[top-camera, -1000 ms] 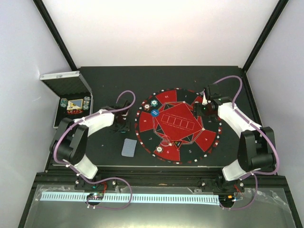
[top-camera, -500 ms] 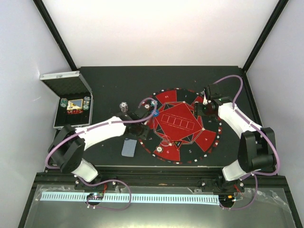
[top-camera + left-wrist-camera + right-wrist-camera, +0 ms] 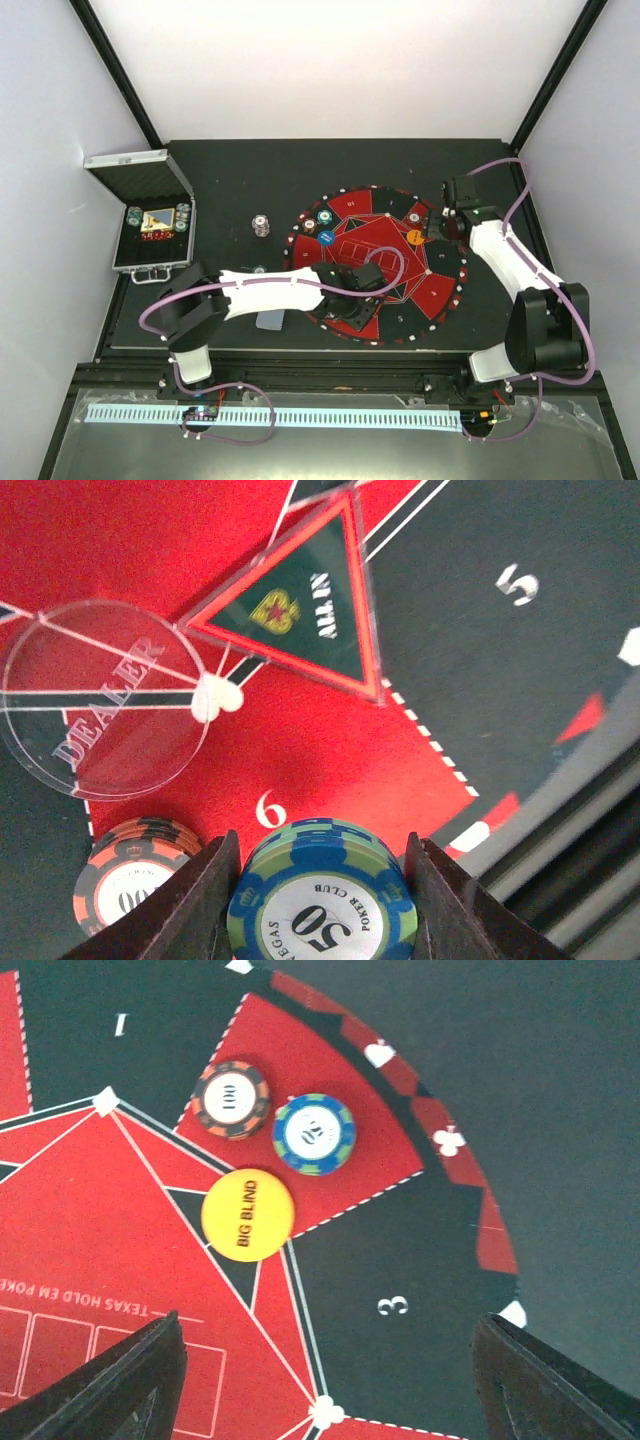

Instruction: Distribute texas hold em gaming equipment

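The left tool (image 3: 322, 880) is squeezed tight on the blue chip stack (image 3: 320, 925). The stack sits on the mat's (image 3: 440, 292) red part, by the table's (image 3: 220, 180) near edge. The right tool (image 3: 325, 1375) hangs wide open above the mat.

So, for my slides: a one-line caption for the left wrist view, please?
Left gripper clamps a blue-and-green 50 poker chip stack at red sector 6, beside the clear round DEALER disc.

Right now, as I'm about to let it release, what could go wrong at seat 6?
Opening the left hand may push its finger into the orange chips right beside it. The blue chips it grips are a stack; released unevenly, they could spill toward the clear dealer disc.
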Controlling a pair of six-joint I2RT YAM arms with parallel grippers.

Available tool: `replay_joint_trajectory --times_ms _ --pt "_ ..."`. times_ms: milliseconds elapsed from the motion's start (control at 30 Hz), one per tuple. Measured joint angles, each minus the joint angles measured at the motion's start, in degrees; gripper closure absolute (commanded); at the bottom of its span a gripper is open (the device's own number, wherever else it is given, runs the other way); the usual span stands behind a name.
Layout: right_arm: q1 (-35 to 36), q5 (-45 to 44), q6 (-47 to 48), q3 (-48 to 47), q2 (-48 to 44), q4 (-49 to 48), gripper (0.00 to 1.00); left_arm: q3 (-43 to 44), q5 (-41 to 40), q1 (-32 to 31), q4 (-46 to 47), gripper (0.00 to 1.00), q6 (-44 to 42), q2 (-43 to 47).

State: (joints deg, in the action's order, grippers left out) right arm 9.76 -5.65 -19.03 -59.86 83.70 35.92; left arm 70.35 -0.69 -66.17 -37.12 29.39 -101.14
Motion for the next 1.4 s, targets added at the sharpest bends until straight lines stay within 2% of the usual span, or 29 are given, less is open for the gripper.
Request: replay_joint_trajectory --times_ms 500,733,900,1200,1400 --pt "-2.5 -0.6 -0.8 2.4 -2.7 -0.5 0.21 0.5 -2.1 -0.3 -0.9 0.69 -0.2 -7.0" --pt "-2.5 -0.4 -0.8 2.4 -2.7 -0.5 0.21 0.9 -2.1 -0.3 -0.8 0.52 -0.3 -7.4" --pt "-2.5 -0.4 -0.8 2.4 -2.7 -0.5 0.20 1.0 -2.2 -0.3 -0.9 0.45 -0.6 -7.4" --pt "-2.5 -0.4 -0.4 2.4 -3.0 -0.4 0.20 2.8 -2.4 -0.7 -1.0 0.44 -0.9 -6.9" --pt "-2.5 -0.3 0.0 2.4 -4.0 -0.4 0.20 4.3 -3.7 -0.3 -3.1 0.27 -2.4 -0.5"
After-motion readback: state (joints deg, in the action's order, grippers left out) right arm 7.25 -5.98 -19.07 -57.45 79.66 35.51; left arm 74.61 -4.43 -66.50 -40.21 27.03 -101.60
